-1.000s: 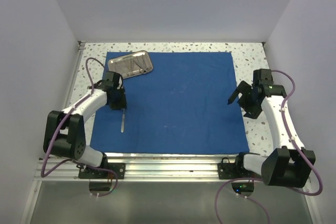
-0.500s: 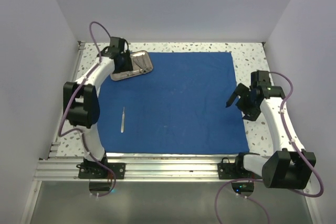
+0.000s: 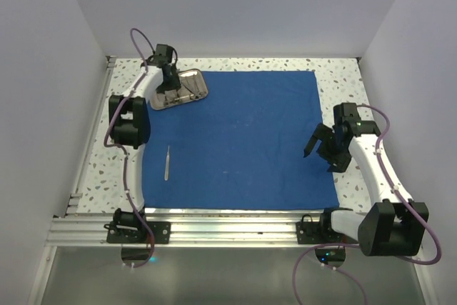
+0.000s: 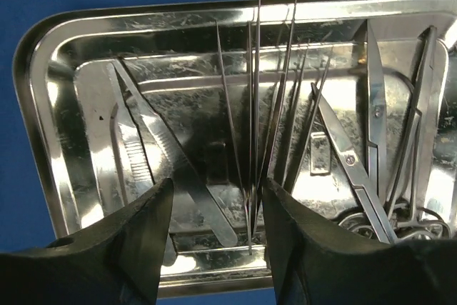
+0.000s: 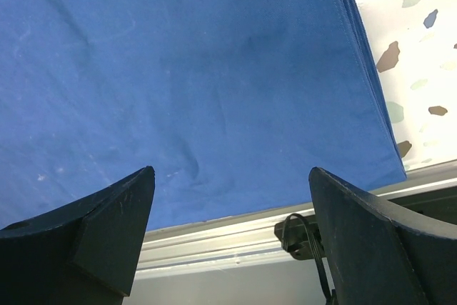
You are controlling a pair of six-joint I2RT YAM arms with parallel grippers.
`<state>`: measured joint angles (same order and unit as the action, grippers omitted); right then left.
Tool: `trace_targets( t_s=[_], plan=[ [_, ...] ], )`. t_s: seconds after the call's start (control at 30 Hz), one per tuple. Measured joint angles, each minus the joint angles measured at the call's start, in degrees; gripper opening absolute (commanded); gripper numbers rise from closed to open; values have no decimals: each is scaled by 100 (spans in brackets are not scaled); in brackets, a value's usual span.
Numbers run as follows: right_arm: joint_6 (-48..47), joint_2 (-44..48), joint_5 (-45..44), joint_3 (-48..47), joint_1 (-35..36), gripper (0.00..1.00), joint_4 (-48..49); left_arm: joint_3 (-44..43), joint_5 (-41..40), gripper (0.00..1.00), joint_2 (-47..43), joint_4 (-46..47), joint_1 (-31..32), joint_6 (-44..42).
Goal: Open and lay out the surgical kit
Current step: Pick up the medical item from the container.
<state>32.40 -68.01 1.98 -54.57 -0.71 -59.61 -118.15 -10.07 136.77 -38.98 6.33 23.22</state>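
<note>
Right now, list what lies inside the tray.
Tweezers, scissors and several thin pointed tools lie in the tray. The left fingers cover its near edge and some handle ends.

White speckled tabletop (image 5: pixel 421 48) lies up and to the right of the right gripper (image 5: pixel 230 171), past its right-hand jaw. An aluminium rail (image 5: pixel 214 244) runs crosswise low between the two jaws, its left end hidden behind the left one. Plain white walls (image 3: pixel 235 5) stand around the table

There's the left arm (image 3: pixel 136 98) at full stretch to the far left corner of the worktop (image 3: pixel 343 76), left hand (image 4: pixel 218 187) tipped down, fingers partly apart. The right arm (image 3: pixel 371 162) is bent by the right edge, right hand (image 5: pixel 230 171) spread wide.
</note>
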Motion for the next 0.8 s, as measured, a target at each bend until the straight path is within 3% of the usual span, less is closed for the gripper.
trace_targets(
  t_s=[0.33, 0.8],
  plan=[
    [-59, -227, -105, 0, 2, 94, 35, -739, 22, 56, 468, -20, -337, 37],
    [-50, -289, -125, 0, 2, 94, 61, -468, -94, 50, 437, 17, -538, 127]
  ],
)
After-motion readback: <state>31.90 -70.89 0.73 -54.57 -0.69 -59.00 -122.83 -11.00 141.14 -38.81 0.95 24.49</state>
